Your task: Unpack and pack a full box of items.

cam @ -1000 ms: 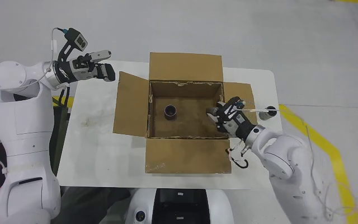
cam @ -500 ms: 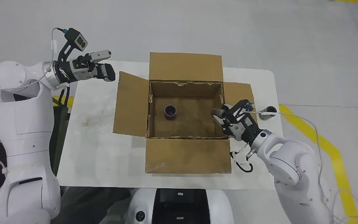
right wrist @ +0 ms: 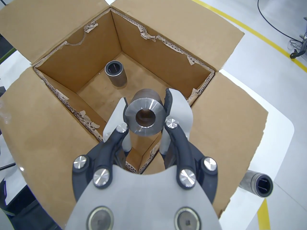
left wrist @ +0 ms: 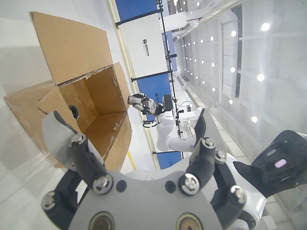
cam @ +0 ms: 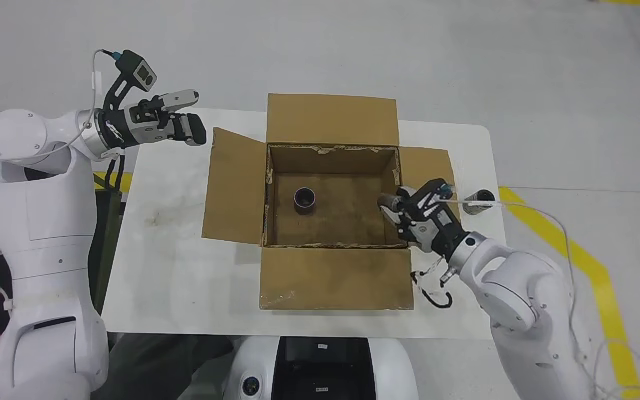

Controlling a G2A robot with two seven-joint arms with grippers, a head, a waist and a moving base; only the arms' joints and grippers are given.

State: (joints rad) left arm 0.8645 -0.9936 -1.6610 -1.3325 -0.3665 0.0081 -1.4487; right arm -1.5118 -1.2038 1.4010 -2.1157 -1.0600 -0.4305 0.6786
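Right pincer [right wrist: 145, 99] clamps a cylinder [right wrist: 145, 118] above the box [cam: 335, 280] rim — left pincer [left wrist: 127, 123] released, at the worktop [cam: 170, 250] corner.

R gripper [cam: 392, 208] w/ cylinder [right wrist: 146, 118] nearer box [cam: 330, 122] edge

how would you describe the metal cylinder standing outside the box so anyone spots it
Find the open cardboard box on the white table. Past its flap on the right arm's side, a metal cylinder stands upright. Unlike the cylinder inside and the held cylinder in the right fingers, it rests outside, untouched.
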